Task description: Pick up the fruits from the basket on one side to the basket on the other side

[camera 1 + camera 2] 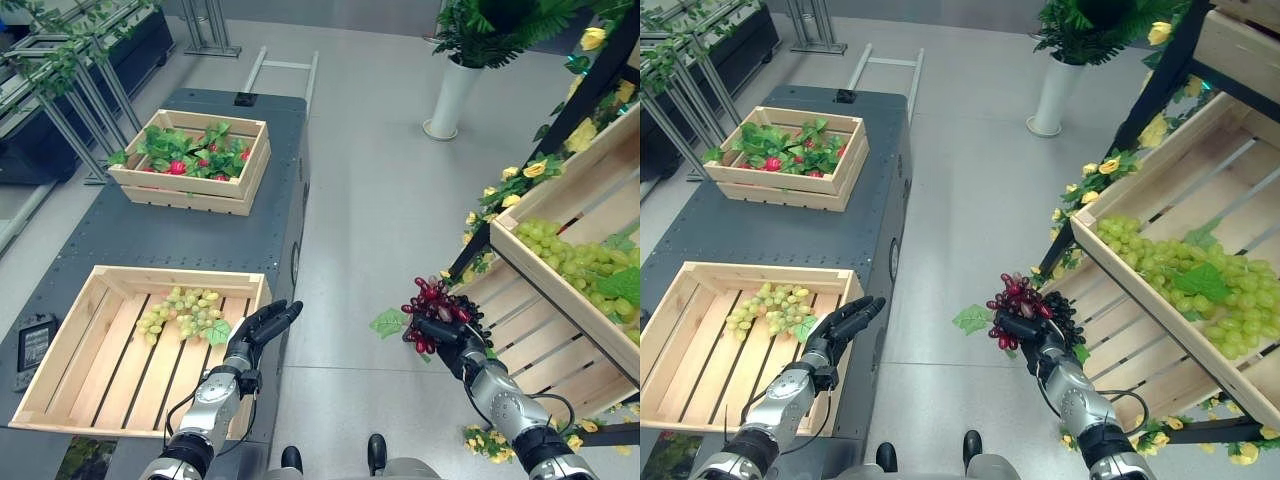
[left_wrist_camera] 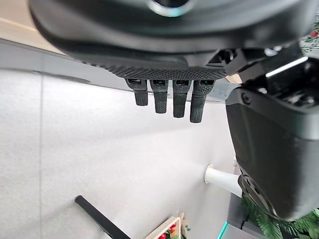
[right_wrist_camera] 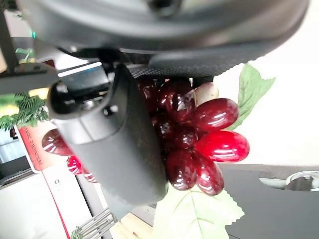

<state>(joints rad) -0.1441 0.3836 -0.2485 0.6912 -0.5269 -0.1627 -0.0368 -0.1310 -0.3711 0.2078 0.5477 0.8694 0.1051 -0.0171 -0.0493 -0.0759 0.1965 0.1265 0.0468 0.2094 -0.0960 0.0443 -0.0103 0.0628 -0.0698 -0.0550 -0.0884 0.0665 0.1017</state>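
My right hand (image 1: 455,345) is shut on a bunch of dark red grapes (image 1: 432,303) with a green leaf (image 1: 388,322), held in the air over the floor beside the shelf; the red grapes (image 3: 199,139) bulge past its thumb (image 3: 114,149). My left hand (image 1: 258,330) hovers open with straight fingers (image 2: 174,99) at the right edge of the near wooden crate (image 1: 60,350), which holds a bunch of green grapes (image 1: 182,312). A shelf crate (image 1: 580,190) on the right holds many green grapes (image 1: 575,262).
A far crate (image 1: 190,190) with leafy red fruit sits on the dark cart top (image 1: 180,245). A white planter (image 1: 450,100) stands on the floor beyond. Yellow flowers (image 1: 520,175) and leaves trim the black shelf frame (image 1: 575,100). Grey floor lies between cart and shelf.
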